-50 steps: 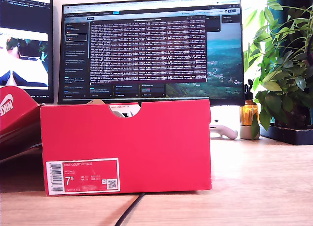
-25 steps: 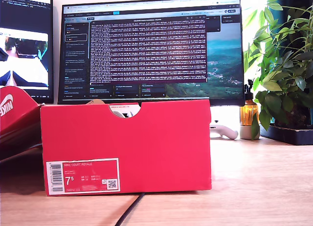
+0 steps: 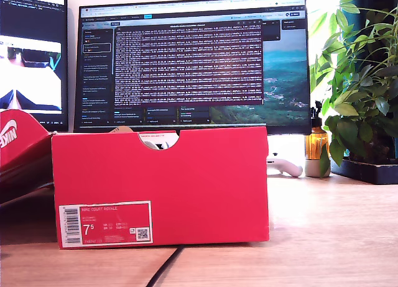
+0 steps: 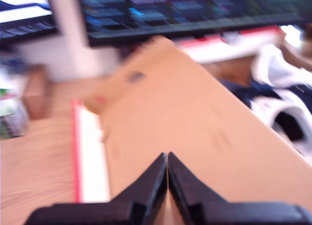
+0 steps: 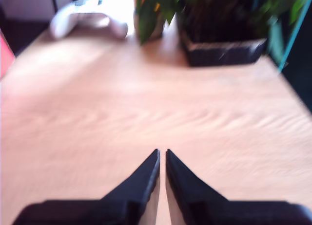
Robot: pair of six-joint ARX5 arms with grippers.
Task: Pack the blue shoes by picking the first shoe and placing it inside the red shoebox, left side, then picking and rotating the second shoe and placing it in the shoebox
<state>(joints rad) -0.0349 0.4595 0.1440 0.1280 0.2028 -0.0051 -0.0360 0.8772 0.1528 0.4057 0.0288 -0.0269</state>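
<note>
Little has changed in the exterior view over the last second: the table [image 3: 336, 237] and the red shoebox [image 3: 161, 187], standing toward the exterior view's left, sit exactly as before, and only the text on the monitor [image 3: 193, 57] has scrolled. Neither arm shows there. The blue shoes [image 4: 285, 105] appear only as a blurred navy-and-white shape beyond a brown cardboard panel [image 4: 195, 122] in the first wrist view; whether they lie inside the box I cannot tell. My first gripper [image 4: 167, 161] has its fingers closed on nothing above that panel, and my second gripper [image 5: 162, 159] is likewise closed and empty over bare table. I judge that no pick is under way.
</note>
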